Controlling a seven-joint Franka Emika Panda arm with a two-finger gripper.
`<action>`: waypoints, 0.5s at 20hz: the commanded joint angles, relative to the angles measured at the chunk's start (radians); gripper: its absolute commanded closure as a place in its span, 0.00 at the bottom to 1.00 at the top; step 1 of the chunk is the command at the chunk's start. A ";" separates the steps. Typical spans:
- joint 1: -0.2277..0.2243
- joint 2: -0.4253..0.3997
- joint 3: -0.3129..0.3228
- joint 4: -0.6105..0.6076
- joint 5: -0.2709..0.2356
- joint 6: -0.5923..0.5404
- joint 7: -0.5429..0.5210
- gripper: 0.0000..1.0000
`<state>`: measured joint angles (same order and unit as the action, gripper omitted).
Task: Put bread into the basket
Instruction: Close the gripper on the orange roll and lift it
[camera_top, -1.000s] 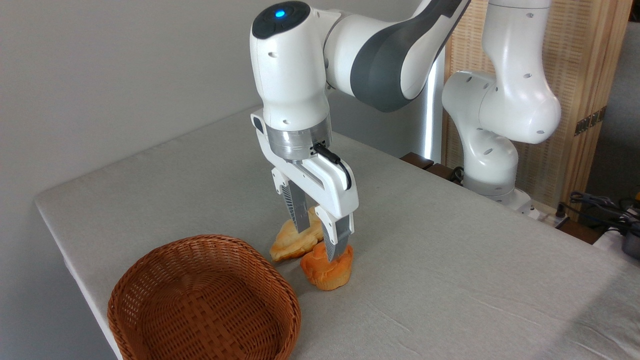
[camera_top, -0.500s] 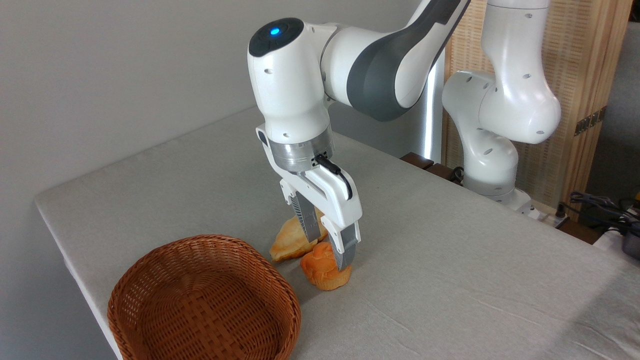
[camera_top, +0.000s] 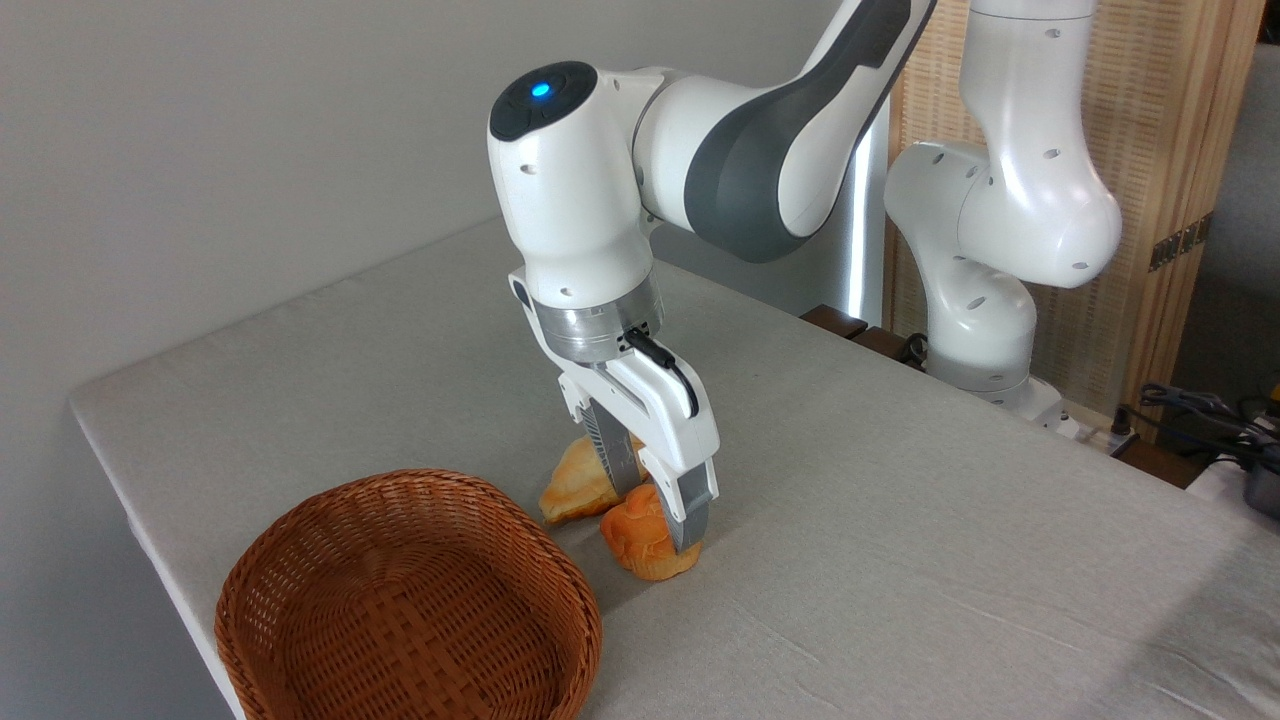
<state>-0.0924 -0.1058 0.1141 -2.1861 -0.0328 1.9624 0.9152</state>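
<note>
Since one second ago your arm has dropped lower and the jaws have stayed open around the bread; bread, pastry and basket lie where they did.

Counter (camera_top: 900, 520): you see a grey cloth-covered surface running from the far left corner to the lower right, with light creases at lower right.

Arm (camera_top: 620, 200): white and grey, reaching in from the upper right, wrist pointing down and tilted slightly, blue light lit on the top cap. Its base stands at the far right edge of the counter, in front of a slatted wooden screen (camera_top: 1180, 120).

Basket (camera_top: 300, 560): round, brown woven wicker, low sides, at the near left corner of the counter. You see only its woven floor inside.

Gripper (camera_top: 655, 500): the jaws stand fully open on either side of the bread, the near finger (camera_top: 690, 510) over its right flank, the far finger (camera_top: 620, 465) behind its top. They appear to be in contact with it; they are not clamping it.

Pastry (camera_top: 572, 485): paler golden, flat, lying just behind and left of the bread, apparently touching it.

Bread (camera_top: 640, 545): deep orange, lumpy, resting on the counter just right of the basket rim, outside the basket.
</note>
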 joint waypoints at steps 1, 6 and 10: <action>-0.009 0.026 0.004 -0.001 0.011 0.029 0.019 0.00; -0.010 0.038 0.001 0.000 0.010 0.041 0.017 0.00; -0.010 0.038 0.001 0.002 0.010 0.044 0.019 0.53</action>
<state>-0.0981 -0.0650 0.1112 -2.1861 -0.0327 1.9940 0.9153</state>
